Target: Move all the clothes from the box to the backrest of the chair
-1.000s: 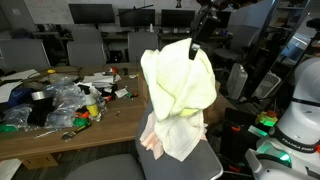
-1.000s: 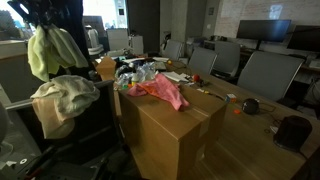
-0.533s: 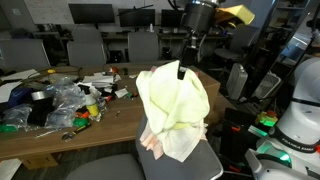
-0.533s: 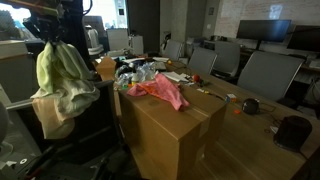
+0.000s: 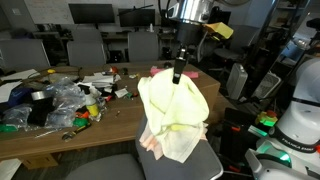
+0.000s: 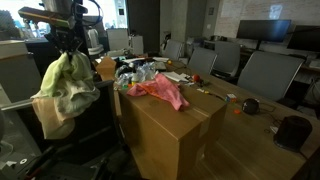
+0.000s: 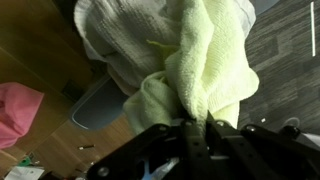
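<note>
Above the chair point(image 5: 120, 168) backrest, your gripper point(image 5: 179, 76) is clamped on the pale yellow-green garment point(image 5: 175, 105), which drapes over that backrest atop the cream-white garment point(image 5: 172, 146), while the pink-red garment point(image 6: 160, 92) lies on the box point(image 6: 170, 130) just beside the chair.

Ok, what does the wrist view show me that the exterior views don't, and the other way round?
Only the wrist view: a close look at the gripper pinched shut on a fold of the yellow-green garment, with the cream-white garment under it.
Only the exterior views: the whole chair and the cluttered table.
Both: the yellow-green garment draped over the backrest on top of the cream-white one, and the pink-red garment, which lies on top of the box and is not yet on the chair.
</note>
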Motion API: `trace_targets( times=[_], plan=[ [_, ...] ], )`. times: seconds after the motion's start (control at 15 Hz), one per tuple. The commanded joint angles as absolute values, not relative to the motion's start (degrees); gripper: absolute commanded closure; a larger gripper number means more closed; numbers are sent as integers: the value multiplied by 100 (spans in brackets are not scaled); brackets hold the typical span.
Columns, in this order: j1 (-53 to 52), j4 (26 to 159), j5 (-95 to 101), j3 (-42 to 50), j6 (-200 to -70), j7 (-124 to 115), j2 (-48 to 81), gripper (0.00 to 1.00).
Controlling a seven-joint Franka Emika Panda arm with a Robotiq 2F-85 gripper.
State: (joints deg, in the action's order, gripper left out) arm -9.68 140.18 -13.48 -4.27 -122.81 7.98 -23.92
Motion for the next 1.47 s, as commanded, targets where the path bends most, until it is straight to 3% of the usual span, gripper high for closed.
trace_targets(
  times=[0.0,1.4],
  plan=[
    [-673,14067,-1083,-390,-12491,421,-2350,97],
    [-372,14164,170,-744,-12811,-731,-1652,97]
  ],
)
